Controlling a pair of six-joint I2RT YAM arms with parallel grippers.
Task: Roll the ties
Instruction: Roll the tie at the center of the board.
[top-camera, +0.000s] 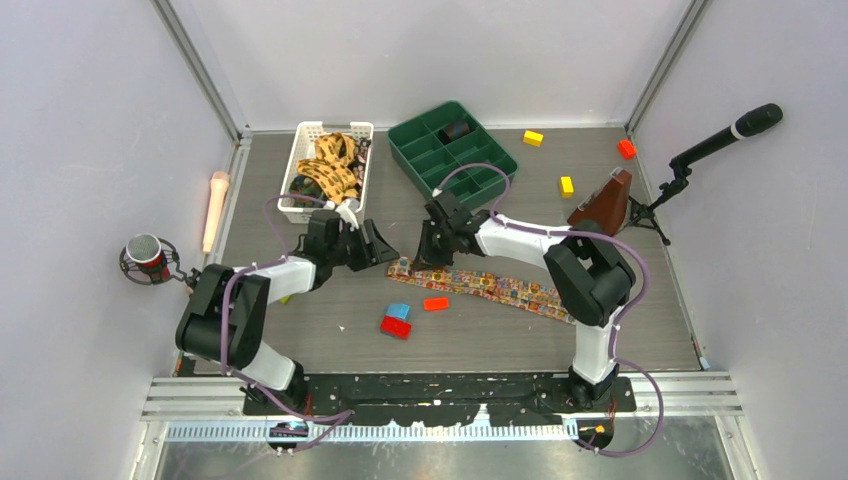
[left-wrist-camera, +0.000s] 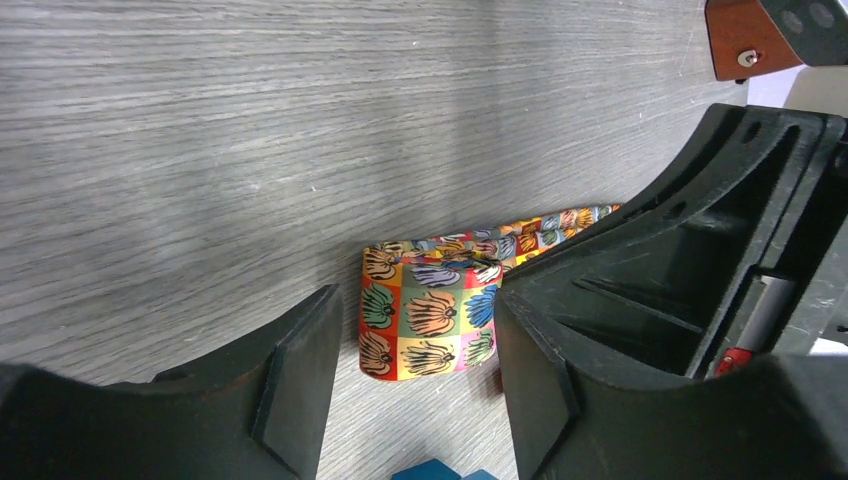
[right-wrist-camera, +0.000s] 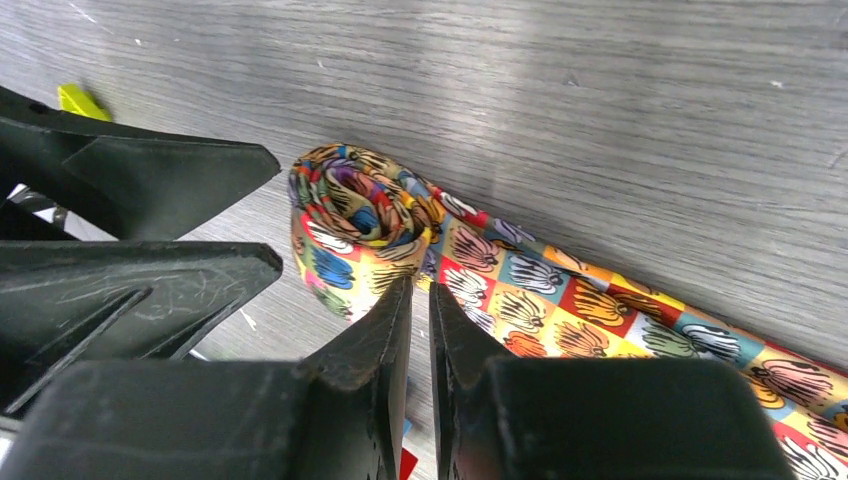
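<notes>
Ties (top-camera: 330, 165) are filling the far-edge white basket (top-camera: 291, 178); the green tray (top-camera: 415, 162) is holding a dark item (top-camera: 459, 129). Another tie (top-camera: 490, 287) is running left-right, rolled end leftward; left gripper (top-camera: 385, 245) gaping wide, right gripper (top-camera: 420, 255) nearly closed.

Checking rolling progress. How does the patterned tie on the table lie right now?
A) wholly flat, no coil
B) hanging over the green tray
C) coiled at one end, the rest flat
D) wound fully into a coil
C: in the right wrist view the tie has a tight coil at one end, and the rest runs flat along the table.
</notes>
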